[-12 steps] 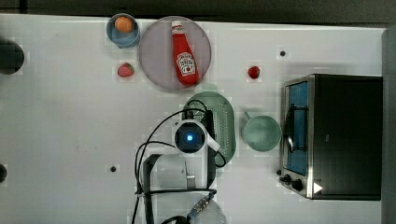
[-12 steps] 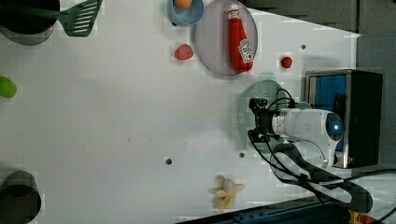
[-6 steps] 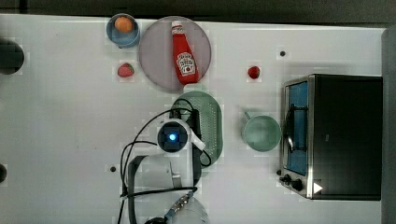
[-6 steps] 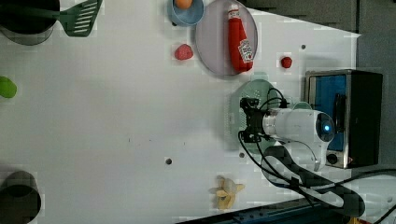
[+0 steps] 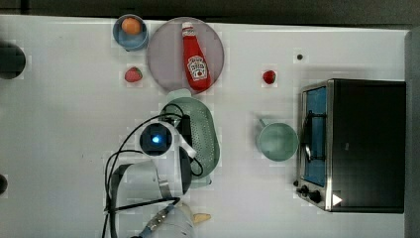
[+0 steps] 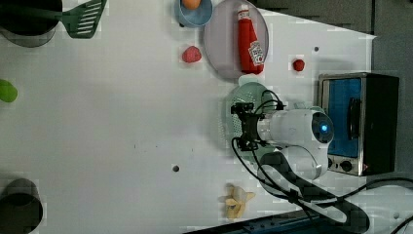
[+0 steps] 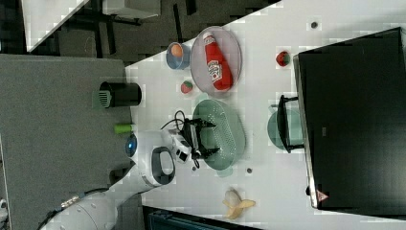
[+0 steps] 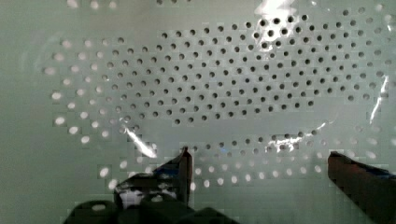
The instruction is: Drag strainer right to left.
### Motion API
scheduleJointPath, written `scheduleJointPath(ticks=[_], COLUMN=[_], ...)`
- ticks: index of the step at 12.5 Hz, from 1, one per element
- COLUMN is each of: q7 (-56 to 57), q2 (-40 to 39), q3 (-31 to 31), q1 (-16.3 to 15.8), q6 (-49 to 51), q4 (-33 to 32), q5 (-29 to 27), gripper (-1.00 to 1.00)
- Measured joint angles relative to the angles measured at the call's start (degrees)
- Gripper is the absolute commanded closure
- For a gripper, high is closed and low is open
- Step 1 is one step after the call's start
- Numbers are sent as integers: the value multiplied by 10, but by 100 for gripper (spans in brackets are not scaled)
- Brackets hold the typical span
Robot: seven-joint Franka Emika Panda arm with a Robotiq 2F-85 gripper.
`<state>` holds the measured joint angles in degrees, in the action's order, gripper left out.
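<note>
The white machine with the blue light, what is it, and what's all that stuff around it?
It is a robot arm with a gripper at its end. Three cameras look at the white table; a fourth rides on the wrist, looking into the green strainer full of little holes. The gripper's two fingers are spread apart inside the strainer, gripping nothing. Nearby lie a ketchup bottle on a plate, a green mug, two strawberries, a banana and a toaster oven.
</note>
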<state>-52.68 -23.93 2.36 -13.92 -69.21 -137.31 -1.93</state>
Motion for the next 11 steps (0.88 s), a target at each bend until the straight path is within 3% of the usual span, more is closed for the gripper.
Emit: scheduleJointPath(ticks=[8,11], q7=[-88,-98], q2=[-31,-51], q3=[18,13], q1=[-59,-102], q6=[43,43], q4=[64,91], q5=[-28,-49], gripper=[-100,-100])
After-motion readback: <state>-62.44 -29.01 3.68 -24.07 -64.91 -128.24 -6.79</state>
